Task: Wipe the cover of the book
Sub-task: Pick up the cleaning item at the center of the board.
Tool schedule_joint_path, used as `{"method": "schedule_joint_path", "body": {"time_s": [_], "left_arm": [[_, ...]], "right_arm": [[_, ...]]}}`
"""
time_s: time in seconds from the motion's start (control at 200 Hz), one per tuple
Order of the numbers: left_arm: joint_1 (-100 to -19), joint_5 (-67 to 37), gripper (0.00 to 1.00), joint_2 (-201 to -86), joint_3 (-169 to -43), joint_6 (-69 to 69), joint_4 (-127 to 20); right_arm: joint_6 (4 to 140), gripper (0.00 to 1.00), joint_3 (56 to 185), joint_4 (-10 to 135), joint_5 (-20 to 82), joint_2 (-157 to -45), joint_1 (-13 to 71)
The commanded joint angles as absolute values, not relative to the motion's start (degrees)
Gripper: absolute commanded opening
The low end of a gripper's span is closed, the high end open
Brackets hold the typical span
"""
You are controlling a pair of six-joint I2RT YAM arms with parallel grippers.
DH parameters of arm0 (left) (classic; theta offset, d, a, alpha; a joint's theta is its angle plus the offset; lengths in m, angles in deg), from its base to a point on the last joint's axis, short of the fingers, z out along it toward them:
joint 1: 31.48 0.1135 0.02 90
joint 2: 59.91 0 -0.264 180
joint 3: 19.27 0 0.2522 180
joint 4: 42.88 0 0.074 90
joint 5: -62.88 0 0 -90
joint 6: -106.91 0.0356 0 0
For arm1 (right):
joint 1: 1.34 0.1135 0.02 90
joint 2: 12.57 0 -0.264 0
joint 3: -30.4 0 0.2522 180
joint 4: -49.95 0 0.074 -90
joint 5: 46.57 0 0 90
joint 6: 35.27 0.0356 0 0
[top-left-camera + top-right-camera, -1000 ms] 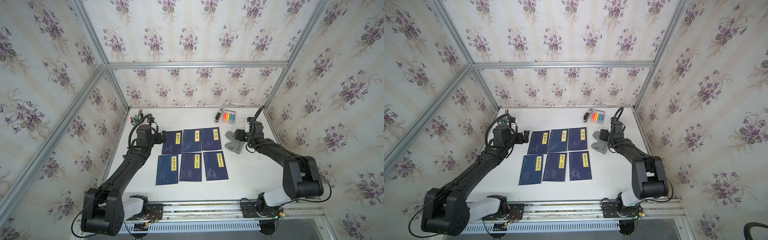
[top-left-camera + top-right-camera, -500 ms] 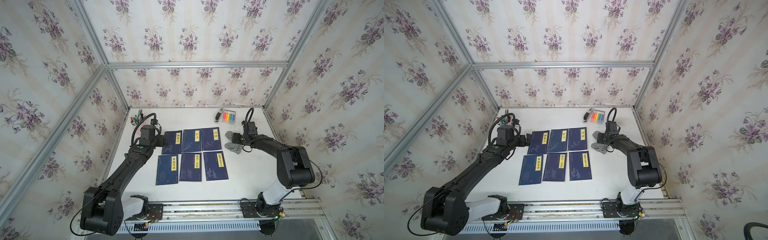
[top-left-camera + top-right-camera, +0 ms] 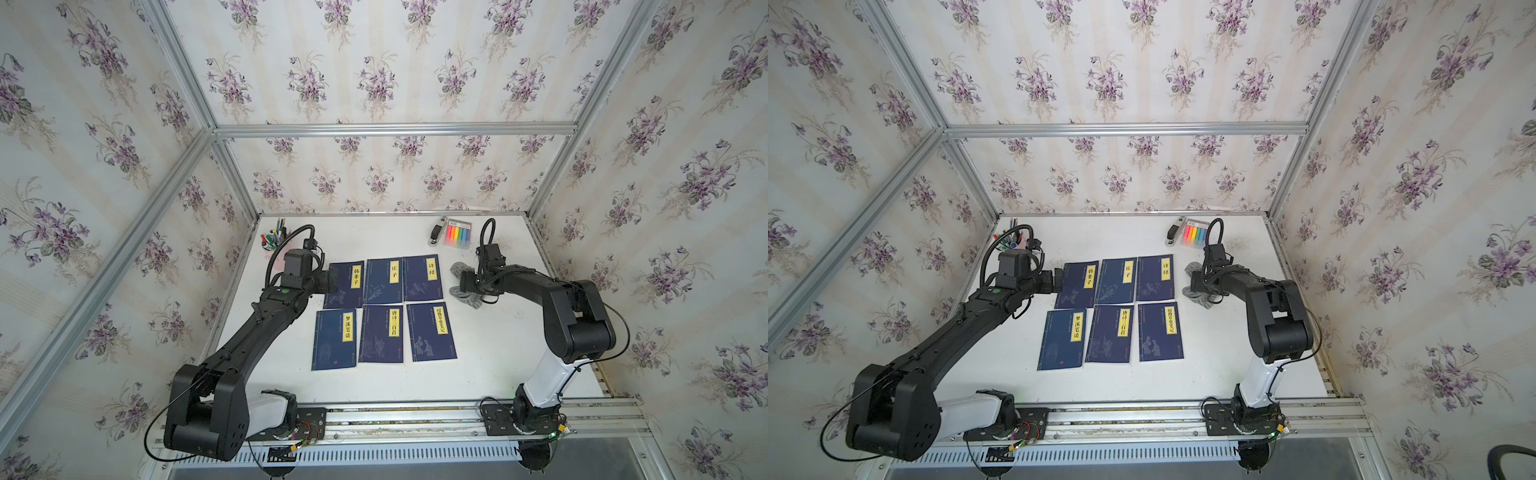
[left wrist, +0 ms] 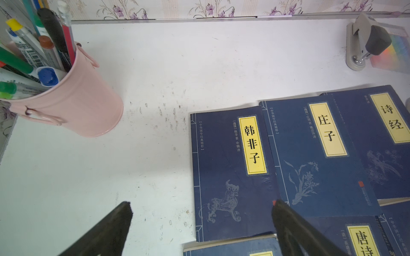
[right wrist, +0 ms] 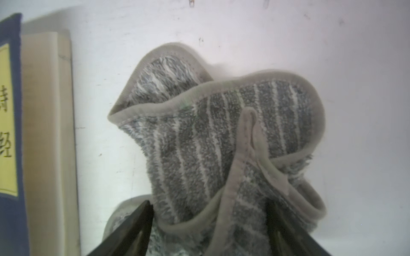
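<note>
A: How far along is the wiping?

B: It is hardly starting. The cloth is not touching any cover yet. It is lying bunched on the white table, right of centre in both top views, just beside the upper-right book of the six blue books, but apart from it.

A: What is the right gripper doing?

B: It is straddling the cloth, with a finger showing at each side of the heap near the bottom of the right wrist view. Whether the jaws are already pinching or only flanking it is not showing clearly.

A: And the left gripper?

B: It is standing wide open and holding nothing. It is hovering at the left edge of the upper-left book, perhaps getting ready to steady it. So the pickup, the carry and every stroke are still waiting.

A: What is differing from a second ago?

B: The right gripper is sitting further left in the top views, more squarely over the cloth, and its elbow is folding in higher. The left gripper is edging closer to its book — the six books themselves are lying just where they were.
</note>
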State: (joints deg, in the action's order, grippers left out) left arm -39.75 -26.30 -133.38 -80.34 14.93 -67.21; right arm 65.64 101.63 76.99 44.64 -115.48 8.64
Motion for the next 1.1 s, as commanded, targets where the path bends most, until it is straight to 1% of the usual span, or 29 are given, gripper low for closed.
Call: {"method": "schedule_joint_path", "body": {"time_s": [0.0, 0.115, 0.15, 0.2, 0.255, 0.505, 0.724, 0.734, 0.959, 1.094], "left_arm": [[-39.7, -26.5, 1.0, -134.1, -81.3, 14.9, -67.9], [-39.7, -26.5, 1.0, -134.7, -81.6, 15.0, -68.3], [-39.7, -26.4, 1.0, -134.8, -81.6, 15.0, -68.3], [-39.7, -26.4, 1.0, -135.0, -81.7, 14.8, -68.4], [-39.7, -26.5, 1.0, -135.2, -81.8, 14.8, -68.5], [-39.7, -27.4, 1.0, -137.3, -83.6, 14.0, -70.9], [-39.7, -26.4, 1.0, -140.5, -86.2, 13.5, -73.5], [-39.7, -26.3, 1.0, -142.0, -86.4, 13.4, -73.7], [-39.3, -23.7, 1.0, -148.2, -89.5, 12.3, -75.2], [-38.3, -22.2, 1.0, -151.3, -91.1, 12.1, -75.6]], "right_arm": [[65.9, 0.77, 102.7, 80.6, 46.0, -117.2, 8.9], [65.7, 0.69, 102.9, 80.8, 46.3, -118.2, 9.1], [65.7, 0.65, 102.9, 80.8, 46.3, -118.3, 9.1], [65.7, 0.56, 102.8, 80.8, 46.3, -118.6, 9.1], [65.6, 0.48, 102.6, 80.8, 46.3, -118.9, 9.2], [64.9, 0.0, 102.1, 79.5, 45.2, -118.4, 9.2], [62.1, 0.0, 101.5, 75.8, 43.3, -111.7, 12.3], [62.0, 0.0, 101.5, 75.7, 43.3, -111.4, 12.5], [60.6, 0.0, 105.6, 76.3, 43.1, -105.3, 16.1], [59.8, 0.0, 108.3, 77.2, 41.8, -103.8, 18.9]]}}
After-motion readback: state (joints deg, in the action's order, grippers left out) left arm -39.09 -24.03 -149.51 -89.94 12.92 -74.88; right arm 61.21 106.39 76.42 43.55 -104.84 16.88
